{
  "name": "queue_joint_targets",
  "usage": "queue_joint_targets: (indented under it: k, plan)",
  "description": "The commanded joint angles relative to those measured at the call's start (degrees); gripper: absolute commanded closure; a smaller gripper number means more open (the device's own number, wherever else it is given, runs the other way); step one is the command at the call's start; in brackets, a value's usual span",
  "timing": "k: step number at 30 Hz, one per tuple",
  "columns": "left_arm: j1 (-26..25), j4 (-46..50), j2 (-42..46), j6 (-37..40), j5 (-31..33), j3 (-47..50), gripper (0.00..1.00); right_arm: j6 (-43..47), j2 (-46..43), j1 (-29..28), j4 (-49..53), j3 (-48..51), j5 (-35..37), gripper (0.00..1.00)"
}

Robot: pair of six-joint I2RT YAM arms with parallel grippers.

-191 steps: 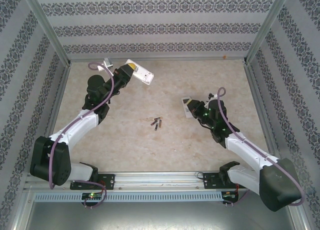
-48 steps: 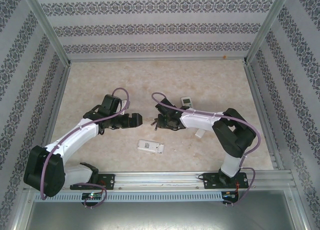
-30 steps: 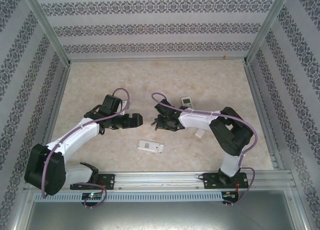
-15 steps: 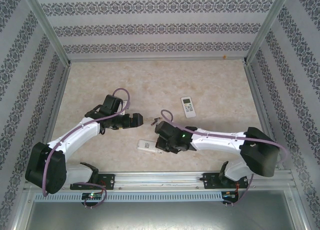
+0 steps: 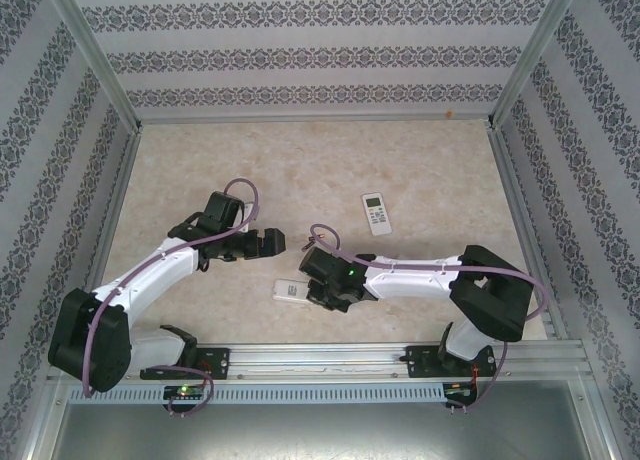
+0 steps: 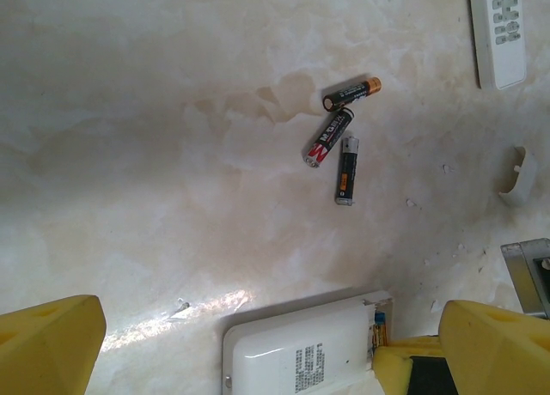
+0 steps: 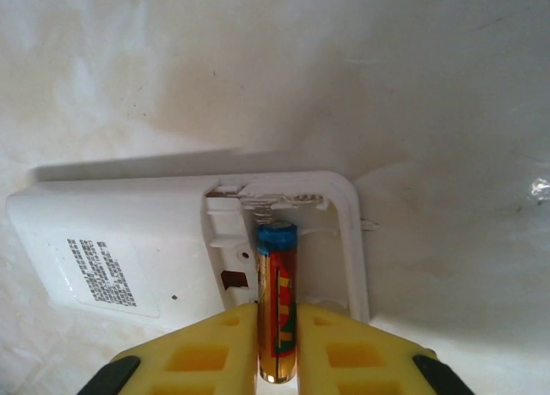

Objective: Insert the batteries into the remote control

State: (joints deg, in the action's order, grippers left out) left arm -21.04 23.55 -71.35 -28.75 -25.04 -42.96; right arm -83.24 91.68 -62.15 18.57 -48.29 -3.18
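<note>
- Right wrist view: the right gripper [image 7: 277, 348] pinches one battery [image 7: 277, 292] between its yellow ribbed pads [image 7: 225, 348], the jaws parted only by the cell's width.
- The battery's long axis runs straight up the frame. Its blue-capped end points up at a coiled metal spring [image 7: 273, 205], and its wrap is glossy gold and red.
- It lies in the open compartment [image 7: 311, 227] of the remote [image 7: 120, 240], a smooth white plastic slab with rounded corners. The remote lies back up across the middle of the frame, with a printed label at its left.
- The table [image 7: 430, 69] under it is pale and marbled, with a slight sheen.
- Left wrist view: the left gripper [image 6: 271, 335] stands wide open, its yellow fingers in the two bottom corners and nothing between them in its grip.
- Three loose batteries [image 6: 328, 137] cluster right of centre, dark cylinders with metallic tips. The top one slants up to the right with an orange end, the middle one lies on the same diagonal, and the lowest is nearly vertical.
- A second remote [image 6: 498, 26] lies buttons up in the upper right corner, and a small curved white piece [image 6: 518, 176] sits at the right edge.
- Top view: the right arm reaches left, wrist bent down over the remote at lower centre. The left gripper hovers just upper left of it.
</note>
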Motion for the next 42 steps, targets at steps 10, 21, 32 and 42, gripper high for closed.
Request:
queue_joint_targets:
  k: [10, 21, 32, 42]
  plan:
    - [-2.84, 2.35, -2.44, -2.98, -3.13, 5.3, 0.09, 3.29, -3.68, -0.79, 5.73, -1.43, 2.65, 0.78]
    - [-5.53, 0.35, -4.36, -5.18, -9.02, 8.29, 0.31, 5.06, -0.13, -0.79, 5.01, -2.77, 2.72, 0.84]
    - [-6.99, -2.1, -9.64, -4.58, -12.85, 9.74, 0.39, 6.32, 3.84, -0.81, 5.42, -3.74, 3.14, 0.88]
    - [-9.18, -0.81, -15.03, -5.3, -5.66, 8.61, 0.54, 10.54, 8.44, -1.06, 5.8, -3.51, 7.93, 0.9]
